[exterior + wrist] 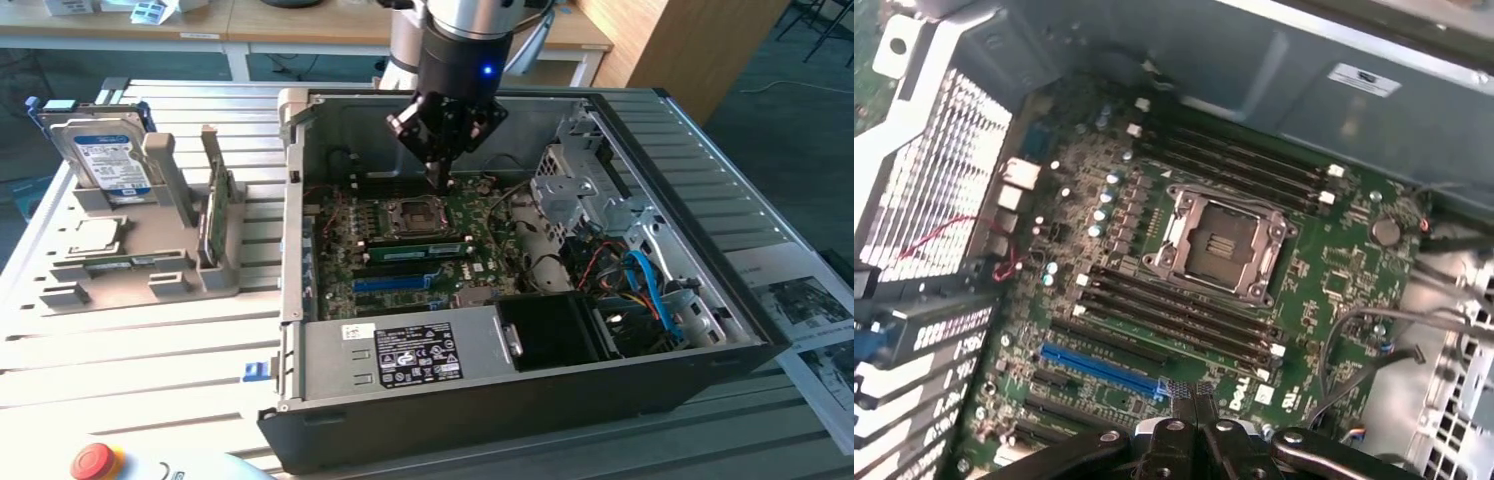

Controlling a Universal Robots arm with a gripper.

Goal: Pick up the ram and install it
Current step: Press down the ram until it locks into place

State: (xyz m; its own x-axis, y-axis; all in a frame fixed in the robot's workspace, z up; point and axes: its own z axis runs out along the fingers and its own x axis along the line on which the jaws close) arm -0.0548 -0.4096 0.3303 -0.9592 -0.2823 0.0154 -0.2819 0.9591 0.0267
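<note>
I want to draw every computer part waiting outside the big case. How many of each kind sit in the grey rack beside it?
Hard drive with a blue label: 1
Upright green card: 1
Flat square chip: 1
Total: 3
A thin strip also lies flat on the grey rack, but I cannot tell what it is, so I left it out.

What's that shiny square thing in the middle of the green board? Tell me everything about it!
The shiny square metal frame is a silvery steel-looking bracket with a dark square middle and small tabs at its corners. It lies flat on the green circuit board, inside the open computer case. Rows of long black slots run along two of its sides. The robot's shut tool hangs over the board close by and does not appear to touch the frame.
</note>
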